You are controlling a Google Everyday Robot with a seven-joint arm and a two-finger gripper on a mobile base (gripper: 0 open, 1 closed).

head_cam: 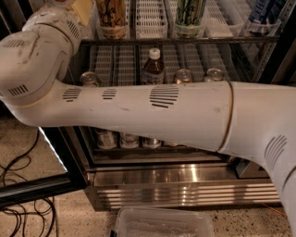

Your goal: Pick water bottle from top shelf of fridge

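One claw (79, 8) (top-left), water bottle (262, 17) far right

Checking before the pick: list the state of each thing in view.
Fridge: door open.
Water bottle: upright on top shelf, untouched.
Brown bottle: upright, capped.
Cans: upright.
Tool: out of view, past the upper-left edge.
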